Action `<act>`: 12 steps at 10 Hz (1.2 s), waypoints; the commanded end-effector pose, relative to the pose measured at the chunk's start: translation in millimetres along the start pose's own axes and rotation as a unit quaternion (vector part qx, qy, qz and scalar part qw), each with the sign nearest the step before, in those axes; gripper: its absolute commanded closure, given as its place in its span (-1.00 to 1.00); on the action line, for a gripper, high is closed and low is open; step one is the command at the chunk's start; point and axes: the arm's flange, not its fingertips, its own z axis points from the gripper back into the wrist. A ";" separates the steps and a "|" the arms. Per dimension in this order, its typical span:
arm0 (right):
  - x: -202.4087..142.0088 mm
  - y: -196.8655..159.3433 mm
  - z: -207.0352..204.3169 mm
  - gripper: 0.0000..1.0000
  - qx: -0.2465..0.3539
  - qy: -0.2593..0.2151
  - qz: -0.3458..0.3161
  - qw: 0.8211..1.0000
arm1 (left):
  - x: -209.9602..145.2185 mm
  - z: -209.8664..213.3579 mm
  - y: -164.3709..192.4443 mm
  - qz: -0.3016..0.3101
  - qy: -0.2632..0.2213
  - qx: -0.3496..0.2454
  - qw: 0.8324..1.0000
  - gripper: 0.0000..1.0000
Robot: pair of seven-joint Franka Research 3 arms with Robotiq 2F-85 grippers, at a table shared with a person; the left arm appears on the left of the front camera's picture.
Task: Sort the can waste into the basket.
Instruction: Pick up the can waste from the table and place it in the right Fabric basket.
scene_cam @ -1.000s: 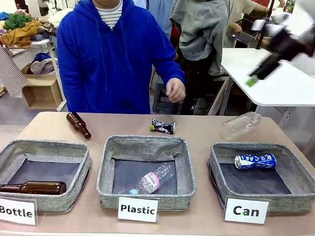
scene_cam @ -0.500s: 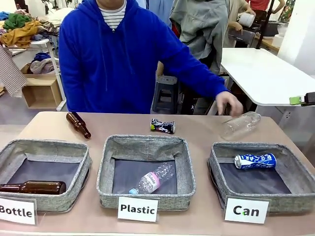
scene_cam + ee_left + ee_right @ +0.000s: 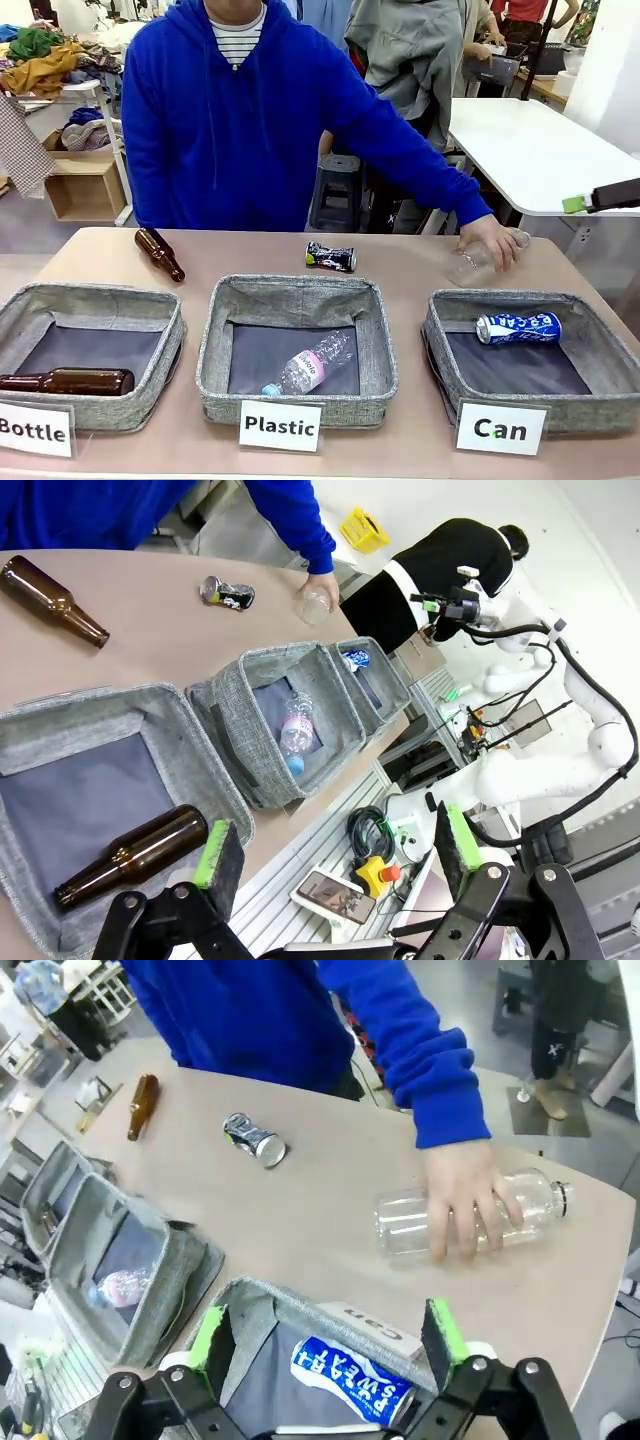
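A blue and white can (image 3: 518,327) lies on its side in the grey basket (image 3: 590,410) carded "Can" at the right. A dented black can (image 3: 331,257) lies on the table beyond the middle basket. My right gripper (image 3: 575,204) pokes in at the right edge, high above the table. In its wrist view it (image 3: 326,1332) stands open above the basket's far rim (image 3: 262,1305), with the blue can (image 3: 350,1380) just below and the black can (image 3: 254,1139) farther off. My left gripper (image 3: 335,845) is open and holds nothing, off the table's near left.
A person's hand (image 3: 490,240) rests on a clear plastic bottle (image 3: 470,265) behind the Can basket. The middle basket (image 3: 300,400), carded "Plastic", holds a clear bottle (image 3: 310,365). The "Bottle" basket (image 3: 130,410) holds a brown bottle (image 3: 70,381); another (image 3: 160,254) lies far left.
The person's hand has reached right and come down on the clear bottle. My right gripper has dropped from the upper right corner to the right edge. The cans have not moved.
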 end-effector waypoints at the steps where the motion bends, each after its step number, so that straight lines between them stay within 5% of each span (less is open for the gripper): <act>1: 10.8 -2.4 20.1 -1.00 -0.055 0.001 -0.035 0.998 | 0.7 -2.1 -1.9 0.004 -0.006 -0.003 1.000 -1.00; 6: -16.2 -1.3 34.8 -1.00 -0.065 -0.030 -0.045 0.996 | 0.7 -2.1 -1.9 0.004 -0.006 -0.003 1.000 -1.00; 12: 74.6 10.9 -44.2 -1.00 -0.055 0.099 0.074 0.991 | 0.7 -2.1 -1.9 0.004 -0.006 -0.003 1.000 -1.00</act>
